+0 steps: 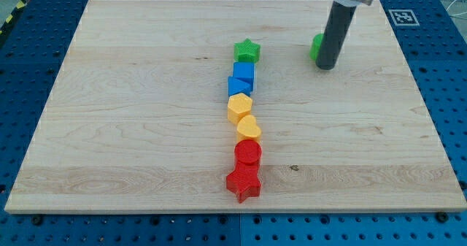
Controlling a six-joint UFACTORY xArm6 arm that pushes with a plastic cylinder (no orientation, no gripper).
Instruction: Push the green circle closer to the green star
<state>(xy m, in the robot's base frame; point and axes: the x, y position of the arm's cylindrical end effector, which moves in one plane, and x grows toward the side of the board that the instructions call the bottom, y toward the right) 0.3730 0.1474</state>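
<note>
The green star (247,51) sits at the top of a column of blocks near the board's middle. The green circle (316,47) lies to its right, mostly hidden behind my rod; only its left edge shows. My tip (326,65) rests on the board right against the green circle, on its right and lower side. The gap between the green circle and the green star is about two block widths.
Below the green star runs a column: a blue cube (244,73), a blue block (238,86), a yellow hexagon (239,107), a yellow heart (249,128), a red circle (248,154) and a red star (244,183). The wooden board (131,114) lies on a blue perforated table.
</note>
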